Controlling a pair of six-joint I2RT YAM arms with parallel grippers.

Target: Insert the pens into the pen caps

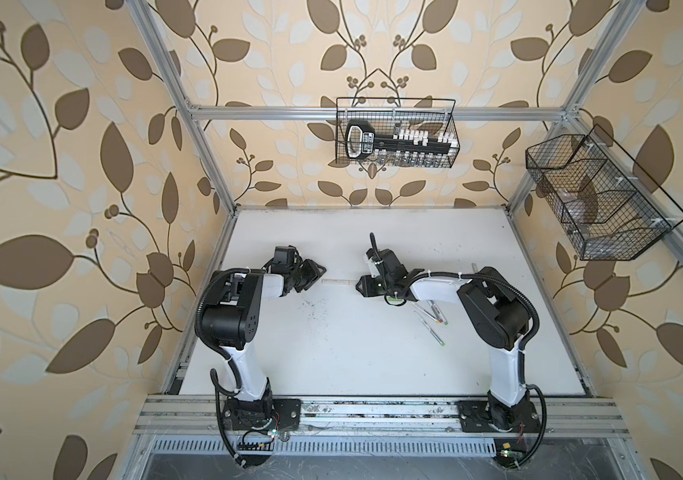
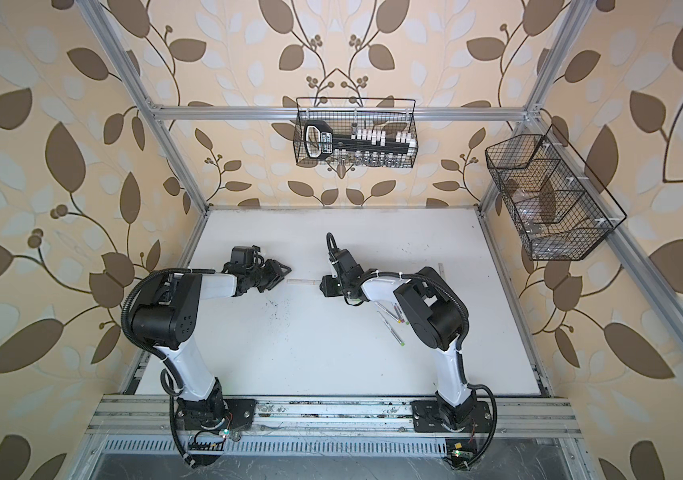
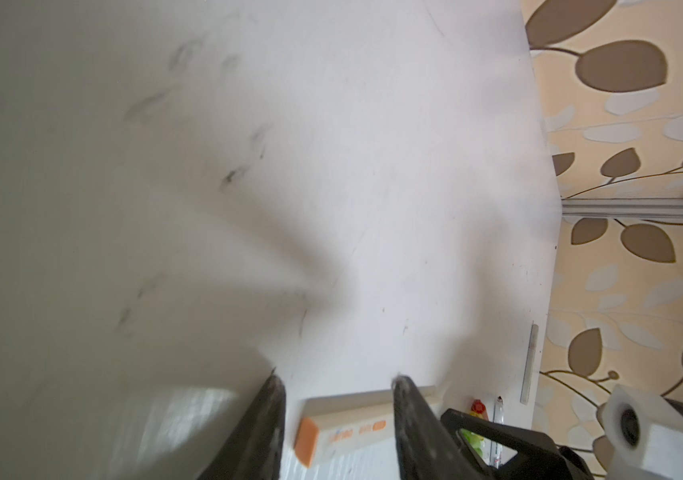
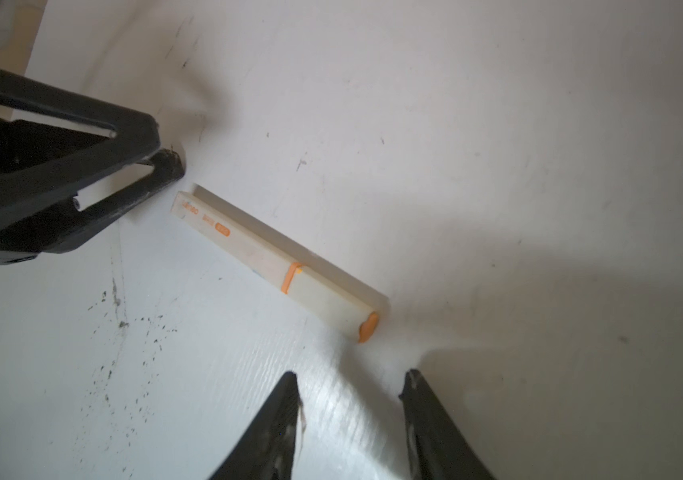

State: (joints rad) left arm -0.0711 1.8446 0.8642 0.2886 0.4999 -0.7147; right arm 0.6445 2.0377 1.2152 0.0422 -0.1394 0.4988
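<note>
A pale grey marker (image 1: 336, 281) (image 4: 277, 262) lies flat on the white table (image 1: 331, 361) between my two grippers. It has orange ends, an orange ring and orange lettering, and a pale cap (image 4: 331, 303) sits on one end. My left gripper (image 1: 324, 270) (image 3: 337, 378) is open just off its lettered end, holding nothing. My right gripper (image 1: 358, 286) (image 4: 350, 378) is open a little short of the capped end, also empty. Several thin white pens (image 1: 429, 316) with coloured ends lie under the right forearm in both top views.
One more thin pen (image 1: 475, 266) lies beyond the right arm near the table's right side. Dark specks (image 1: 310, 307) mark the table's middle. A wire basket (image 1: 398, 133) hangs on the back rail and another (image 1: 597, 199) on the right rail.
</note>
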